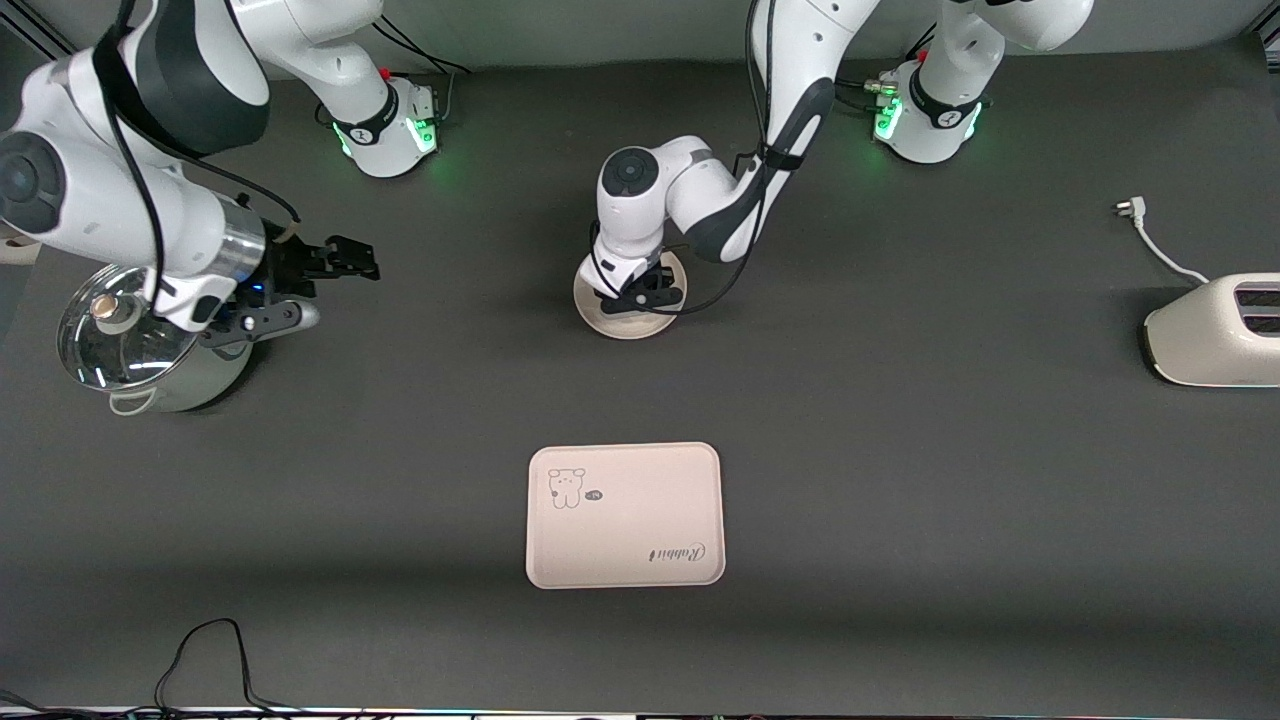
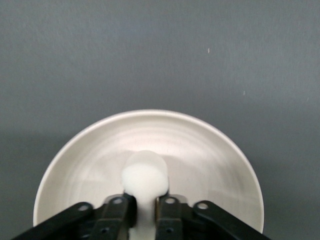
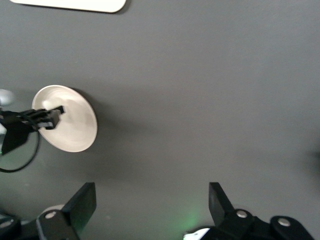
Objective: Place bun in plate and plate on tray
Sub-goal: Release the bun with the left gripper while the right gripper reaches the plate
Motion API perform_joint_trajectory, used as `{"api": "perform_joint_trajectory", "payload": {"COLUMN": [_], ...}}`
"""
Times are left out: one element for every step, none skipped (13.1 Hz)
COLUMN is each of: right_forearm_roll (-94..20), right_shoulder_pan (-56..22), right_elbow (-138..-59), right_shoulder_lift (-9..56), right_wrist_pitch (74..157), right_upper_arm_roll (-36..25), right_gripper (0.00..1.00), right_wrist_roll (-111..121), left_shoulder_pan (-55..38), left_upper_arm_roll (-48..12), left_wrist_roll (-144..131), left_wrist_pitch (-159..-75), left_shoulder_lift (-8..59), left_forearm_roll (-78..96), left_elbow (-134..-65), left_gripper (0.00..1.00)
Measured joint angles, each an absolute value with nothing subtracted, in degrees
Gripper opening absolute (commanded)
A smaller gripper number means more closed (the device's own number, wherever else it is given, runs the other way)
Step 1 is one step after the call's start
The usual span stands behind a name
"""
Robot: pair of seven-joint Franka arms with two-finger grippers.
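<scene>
2 pincers are seen. Left pincer (image 2: 145, 212) is down in the plate (image 1: 630, 322), fingers narrowly apart around the bun (image 2: 144, 176), which is resting on the plate; grip looks loosened. Right pincer (image 3: 150, 205) is held wide apart over the desk (image 1: 900, 450) beside a pot (image 1: 150, 350), moving. Tray (image 1: 625, 515) lies nearer the camera. Plate is judged stiff, breakable, best pinched at its rim.

The tray (image 1: 625, 515) carries the one readable word, "Rabbit" in script, printed upside down toward its five o'clock corner. A small dark tag beside its bear drawing is too tiny to read.
</scene>
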State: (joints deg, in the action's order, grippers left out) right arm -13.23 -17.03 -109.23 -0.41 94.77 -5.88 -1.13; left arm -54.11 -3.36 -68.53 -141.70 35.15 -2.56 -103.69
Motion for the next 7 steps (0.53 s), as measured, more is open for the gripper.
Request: {"api": "perform_joint_trajectory", "payload": {"right_forearm_roll": [-13.81, -14.07, -14.33, -14.49, -14.63, -14.75, -14.77], "right_shoulder_pan": [-17.07, -17.22, -17.76, -18.57, -19.41, -20.45, -21.49], "right_elbow": [-109.59, -109.86, -110.51, -111.63, -113.14, -114.56, -115.61], "right_shoulder_lift": [0.26, 0.93, 1.45, 1.80, 1.97, 2.07, 2.17], "right_wrist_pitch": [95.07, 95.78, 96.84, 98.46, 100.39, 102.14, 103.53], "right_upper_arm_roll": [-5.88, -5.91, -5.90, -5.90, -5.87, -5.86, -5.83], "right_gripper": [1.00, 1.00, 1.00, 1.00, 1.00, 1.00, 1.00], "right_wrist_roll": [-1.83, -2.37, -2.68, -3.40, -4.23, -4.85, -5.85], "left_shoulder_pan": [-55.17, -55.98, -56.43, -56.50, -56.50, -56.49, -56.49], "left_upper_arm_roll": [-3.36, -3.35, -3.32, -3.26, -3.10, -2.97, -2.92], "left_wrist_roll": [-68.55, -68.57, -68.60, -68.59, -68.59, -68.59, -68.59], "left_wrist_pitch": [-140.51, -139.40, -138.85, -138.82, -138.81, -138.81, -138.81], "left_shoulder_lift": [35.16, 35.17, 35.17, 35.16, 35.16, 35.16, 35.16], "left_forearm_roll": [-2.62, -2.81, -3.18, -3.43, -3.60, -3.66, -3.68], "left_elbow": [-103.72, -103.74, -103.74, -103.73, -103.73, -103.73, -103.72], "left_gripper": [1.00, 1.00, 1.00, 1.00, 1.00, 1.00, 1.00]}}
